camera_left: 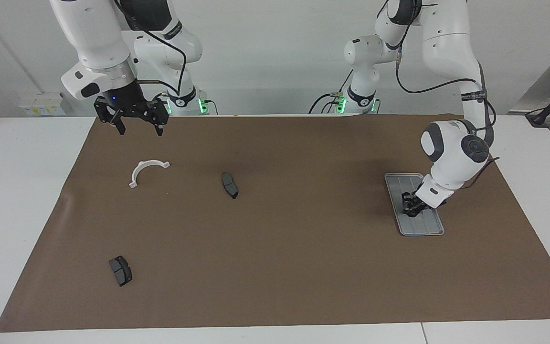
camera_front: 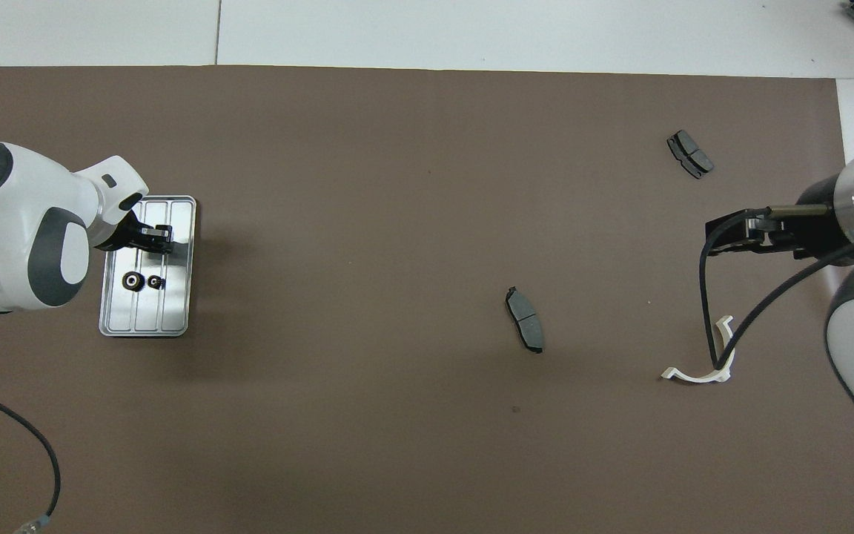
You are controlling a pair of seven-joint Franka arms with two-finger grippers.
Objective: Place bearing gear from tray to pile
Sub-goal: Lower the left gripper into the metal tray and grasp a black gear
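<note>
The silver tray [camera_front: 175, 315] [camera_left: 401, 179] lies on the brown paper toward the left arm's end of the table. My left gripper [camera_front: 162, 239] [camera_left: 411, 209] is down in the tray, fingers drawn in on a small dark bearing gear [camera_left: 413, 213] that they mostly hide. Two more small dark gears [camera_front: 130, 281] [camera_front: 154, 282] lie loose on the tray beside it. The pile is scattered toward the right arm's end: a white half-ring bracket [camera_left: 146, 170] and two dark brake pads [camera_left: 229, 185] [camera_left: 120, 270]. My right gripper [camera_left: 139, 129] hangs open above the paper near the bracket and waits.
Brown paper [camera_left: 303, 267] covers most of the white table. A black cable [camera_front: 723, 326] from the right arm hangs over the bracket [camera_front: 697, 374] in the overhead view. A wide stretch of bare paper separates the tray from the nearest brake pad [camera_front: 525, 320].
</note>
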